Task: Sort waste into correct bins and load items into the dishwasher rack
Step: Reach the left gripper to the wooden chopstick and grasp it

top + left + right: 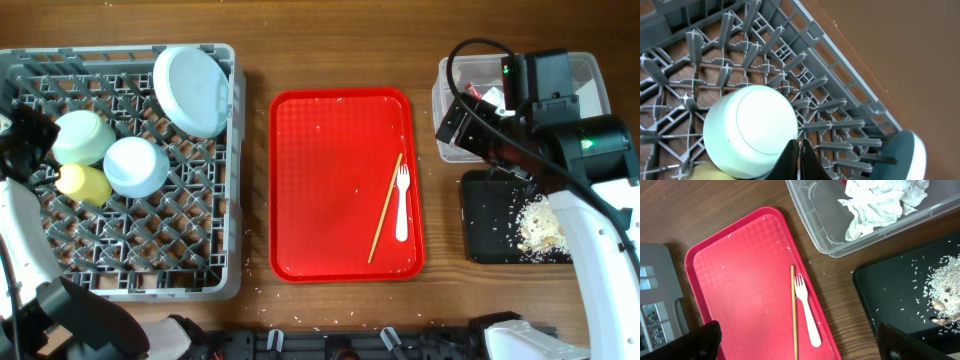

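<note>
The grey dishwasher rack point(232, 180) at the left holds the pale blue plate point(193, 90) on edge, the green bowl point(84, 137), the blue-white bowl point(136, 166) and the yellow cup point(83, 183). My left gripper point(799, 145) is shut and empty, its tips beside the upturned bowl point(752, 130). A chopstick point(793, 315) and the white fork point(807, 310) lie side by side on the red tray point(740, 280). My right gripper point(797, 327) hangs open, holding nothing. The napkin point(880, 202) sits in the clear tub point(840, 240). Rice crumbs point(945, 280) lie in the black tray point(880, 295).
The red tray point(330, 150) sits mid-table between the rack and the two bins. Loose rice grains dot it and the wood around the black tray point(495, 225). The right arm point(560, 130) covers much of the clear tub point(450, 110). The left arm point(25, 140) overhangs the rack's left edge.
</note>
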Action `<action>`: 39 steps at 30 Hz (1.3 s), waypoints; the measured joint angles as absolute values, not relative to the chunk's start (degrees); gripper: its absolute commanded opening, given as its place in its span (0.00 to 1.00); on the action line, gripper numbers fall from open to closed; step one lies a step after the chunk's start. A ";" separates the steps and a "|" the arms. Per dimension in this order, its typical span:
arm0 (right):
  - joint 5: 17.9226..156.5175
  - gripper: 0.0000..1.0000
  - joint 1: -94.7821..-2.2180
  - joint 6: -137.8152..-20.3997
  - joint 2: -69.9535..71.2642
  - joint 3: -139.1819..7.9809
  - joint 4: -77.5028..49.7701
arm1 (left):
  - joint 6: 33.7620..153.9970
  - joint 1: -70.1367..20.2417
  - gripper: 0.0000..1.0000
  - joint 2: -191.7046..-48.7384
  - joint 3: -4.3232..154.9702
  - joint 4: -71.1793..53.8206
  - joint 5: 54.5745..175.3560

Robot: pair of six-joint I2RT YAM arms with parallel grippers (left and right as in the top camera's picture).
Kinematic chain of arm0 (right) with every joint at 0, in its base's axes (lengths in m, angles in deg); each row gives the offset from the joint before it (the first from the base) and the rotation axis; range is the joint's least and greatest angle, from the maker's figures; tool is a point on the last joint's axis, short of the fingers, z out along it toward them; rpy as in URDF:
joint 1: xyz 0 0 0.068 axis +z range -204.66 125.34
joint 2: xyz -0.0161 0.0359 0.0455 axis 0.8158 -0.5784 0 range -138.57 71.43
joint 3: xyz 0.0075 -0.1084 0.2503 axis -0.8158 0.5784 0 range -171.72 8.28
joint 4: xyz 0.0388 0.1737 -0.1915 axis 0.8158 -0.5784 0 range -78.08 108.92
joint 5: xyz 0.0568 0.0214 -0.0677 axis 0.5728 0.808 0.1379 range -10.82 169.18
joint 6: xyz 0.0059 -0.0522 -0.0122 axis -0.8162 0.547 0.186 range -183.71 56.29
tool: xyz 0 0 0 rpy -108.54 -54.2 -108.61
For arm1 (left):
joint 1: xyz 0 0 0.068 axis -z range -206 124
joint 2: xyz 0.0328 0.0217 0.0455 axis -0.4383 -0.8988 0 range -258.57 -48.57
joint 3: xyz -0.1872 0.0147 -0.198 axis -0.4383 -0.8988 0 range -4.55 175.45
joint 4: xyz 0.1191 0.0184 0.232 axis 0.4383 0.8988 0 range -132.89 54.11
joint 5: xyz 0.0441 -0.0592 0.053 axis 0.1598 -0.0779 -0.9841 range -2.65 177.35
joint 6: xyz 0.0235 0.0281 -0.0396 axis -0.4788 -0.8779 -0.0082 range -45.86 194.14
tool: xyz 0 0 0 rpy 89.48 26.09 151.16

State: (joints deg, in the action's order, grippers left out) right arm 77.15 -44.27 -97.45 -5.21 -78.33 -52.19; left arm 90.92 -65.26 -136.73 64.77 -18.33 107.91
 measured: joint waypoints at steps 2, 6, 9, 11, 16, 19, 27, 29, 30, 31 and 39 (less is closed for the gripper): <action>77.15 1.00 -44.27 -97.45 -5.21 -78.33 -52.19 | 88.93 -64.54 0.04 -138.99 64.77 -18.24 105.85; 77.15 1.00 -44.27 -97.45 -5.21 -78.33 -52.19 | 87.70 -64.34 0.04 -147.14 64.79 -16.69 103.69; 77.15 1.00 -44.27 -97.45 -5.21 -78.33 -52.19 | 87.66 -64.34 0.04 -148.91 64.99 -15.64 103.49; 77.15 1.00 -44.27 -97.45 -5.21 -78.33 -52.19 | 87.57 -64.34 0.04 -148.36 64.99 -14.02 103.45; 77.15 1.00 -44.27 -97.45 -5.21 -78.33 -52.21 | 89.37 -64.34 0.07 -138.24 64.64 -12.69 103.38; 77.15 1.00 -44.27 -97.45 -5.21 -78.33 -52.19 | 94.39 -64.34 0.98 -126.09 64.72 -14.66 109.13; 77.15 1.00 -44.27 -97.45 -5.21 -78.33 -52.19 | 97.26 -40.37 0.93 -122.90 64.79 -5.89 140.63; 77.15 1.00 -44.27 -97.45 -5.21 -78.33 -52.19 | 95.22 -27.36 0.86 -125.46 64.79 -4.19 138.44; 77.13 1.00 -44.27 -97.45 -5.21 -78.33 -52.19 | 94.59 -19.98 0.84 -127.34 64.79 -3.75 134.29; 77.13 1.00 -44.27 -97.45 -5.21 -78.33 -52.19 | 94.26 -14.90 0.80 -128.89 64.79 -3.40 131.03; 77.13 1.00 -44.27 -97.45 -5.21 -78.33 -52.19 | 96.78 15.00 0.77 -149.61 64.77 -6.61 104.30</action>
State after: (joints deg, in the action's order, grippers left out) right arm 77.13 -44.27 -97.45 -5.21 -78.33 -52.19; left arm 96.78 15.00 -149.61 64.77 -6.61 104.30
